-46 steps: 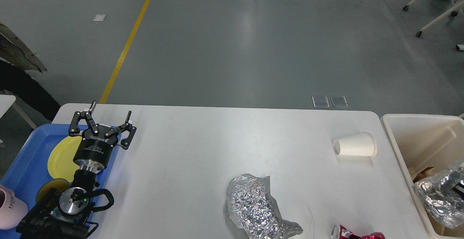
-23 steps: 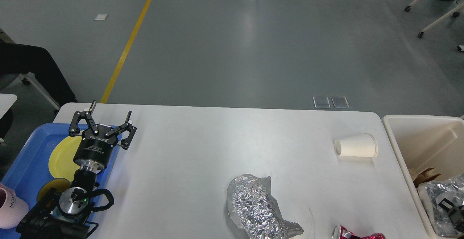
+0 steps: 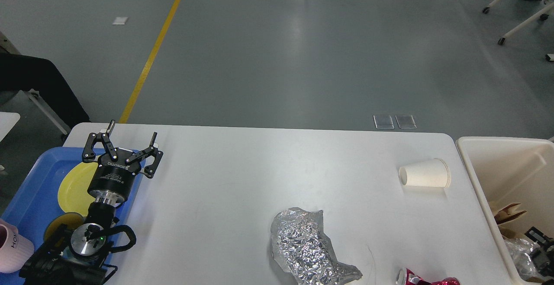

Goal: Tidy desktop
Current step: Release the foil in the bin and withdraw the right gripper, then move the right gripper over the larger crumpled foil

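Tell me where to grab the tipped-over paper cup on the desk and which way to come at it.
Probably best from above, closing across the middle of the paper cup's body. It lies on its side on the desktop with its axis running left to right, so the curved wall faces up; the pincer fingers should straddle it front to back. Squeeze lightly, since thin paper walls likely crush.
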